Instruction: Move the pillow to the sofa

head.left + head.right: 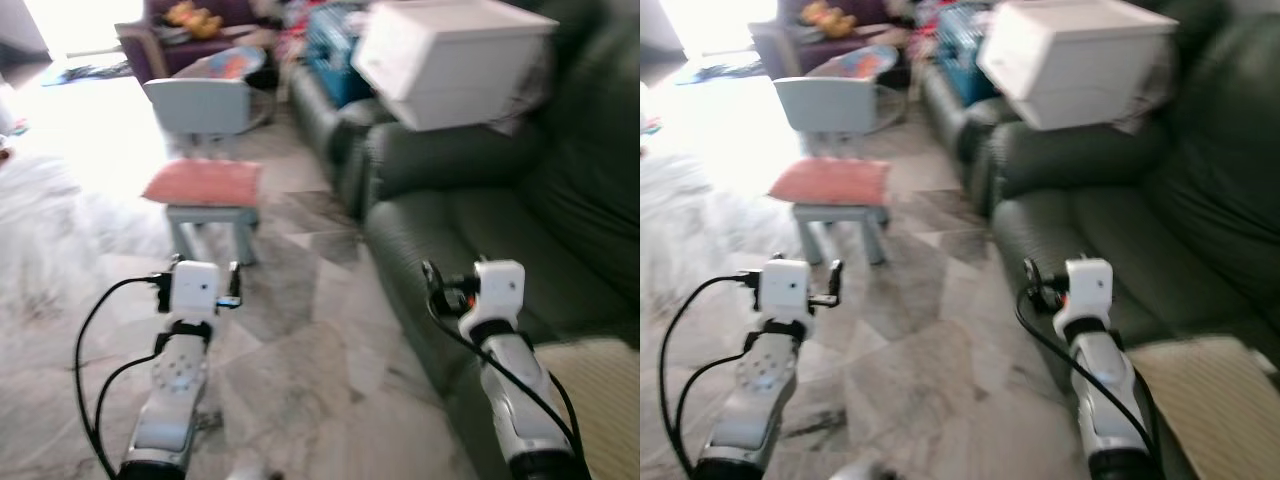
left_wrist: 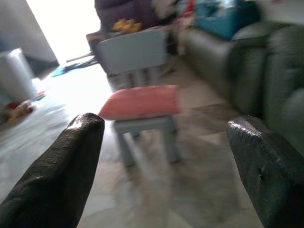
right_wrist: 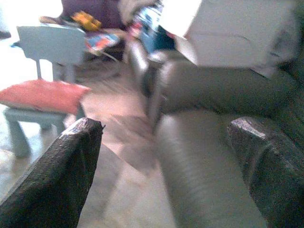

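Observation:
A flat pink pillow (image 1: pixel 205 182) lies on the seat of a small pale blue chair (image 1: pixel 203 106) on the marble floor, ahead and to my left. The dark green leather sofa (image 1: pixel 470 250) runs along my right side. My left gripper (image 2: pixel 164 142) is open and empty, well short of the pillow (image 2: pixel 141 101), pointing toward the chair. Over the sofa's front edge, my right gripper (image 3: pixel 166 142) is held open with nothing in it. The pillow (image 3: pixel 42 94) also appears in the right wrist view. All views are blurred.
A big white storage box (image 1: pixel 450 60) rests on the sofa arm at the back. A blue crate (image 1: pixel 335 45), toys and a purple armchair (image 1: pixel 170 40) crowd the far end. A striped beige cushion (image 1: pixel 1205 395) lies on the sofa seat near me.

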{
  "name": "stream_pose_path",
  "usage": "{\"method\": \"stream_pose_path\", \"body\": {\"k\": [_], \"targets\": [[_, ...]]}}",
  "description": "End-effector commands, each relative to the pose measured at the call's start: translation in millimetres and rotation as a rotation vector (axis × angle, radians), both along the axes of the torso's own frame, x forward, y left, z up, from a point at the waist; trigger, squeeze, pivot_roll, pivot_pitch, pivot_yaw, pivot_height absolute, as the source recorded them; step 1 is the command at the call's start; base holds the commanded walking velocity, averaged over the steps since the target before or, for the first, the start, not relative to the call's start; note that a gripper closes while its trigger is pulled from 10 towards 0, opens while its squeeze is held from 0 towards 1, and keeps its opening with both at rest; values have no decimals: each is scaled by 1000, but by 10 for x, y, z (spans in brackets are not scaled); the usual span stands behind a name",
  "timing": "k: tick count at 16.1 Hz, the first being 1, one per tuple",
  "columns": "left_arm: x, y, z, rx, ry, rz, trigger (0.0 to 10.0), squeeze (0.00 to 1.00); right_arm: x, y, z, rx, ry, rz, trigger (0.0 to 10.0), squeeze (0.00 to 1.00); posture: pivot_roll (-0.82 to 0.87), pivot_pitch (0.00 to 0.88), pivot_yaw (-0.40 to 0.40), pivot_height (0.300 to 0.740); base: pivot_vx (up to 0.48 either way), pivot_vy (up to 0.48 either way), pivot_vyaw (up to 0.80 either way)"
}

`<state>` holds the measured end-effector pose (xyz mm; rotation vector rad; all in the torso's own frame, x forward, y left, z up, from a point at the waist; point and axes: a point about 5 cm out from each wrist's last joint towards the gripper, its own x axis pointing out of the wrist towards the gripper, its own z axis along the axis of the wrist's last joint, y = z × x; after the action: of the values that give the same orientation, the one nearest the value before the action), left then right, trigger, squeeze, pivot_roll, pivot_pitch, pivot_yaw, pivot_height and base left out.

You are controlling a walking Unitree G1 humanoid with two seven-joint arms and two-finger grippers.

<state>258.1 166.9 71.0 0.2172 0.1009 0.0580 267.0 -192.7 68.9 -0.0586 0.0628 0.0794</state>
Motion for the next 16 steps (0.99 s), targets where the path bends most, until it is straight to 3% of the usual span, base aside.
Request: {"method": "stream_pose_path", "body": {"k": [1, 6, 10, 16], "targets": [[5, 64, 4, 12, 5, 30, 10000, 0, 20, 95, 18, 1, -9, 30, 10000, 0, 0, 0, -5, 740, 390, 281, 706], [19, 58, 5, 15, 8, 44, 10000, 0, 26, 88, 31, 6, -16, 32, 10000, 0, -5, 0, -9, 740, 363, 313, 554], [25, 34, 1, 27, 9, 32, 10000, 0, 29, 77, 44, 11, -20, 23, 10000, 0, -11, 0, -9, 740, 357, 321, 0], [37, -9, 0, 23, 10, 18, 10000, 0, 22, 79, 50, 0, -22, 29, 10000, 0, -15, 0, -9, 740, 460, 0, 0]]}}
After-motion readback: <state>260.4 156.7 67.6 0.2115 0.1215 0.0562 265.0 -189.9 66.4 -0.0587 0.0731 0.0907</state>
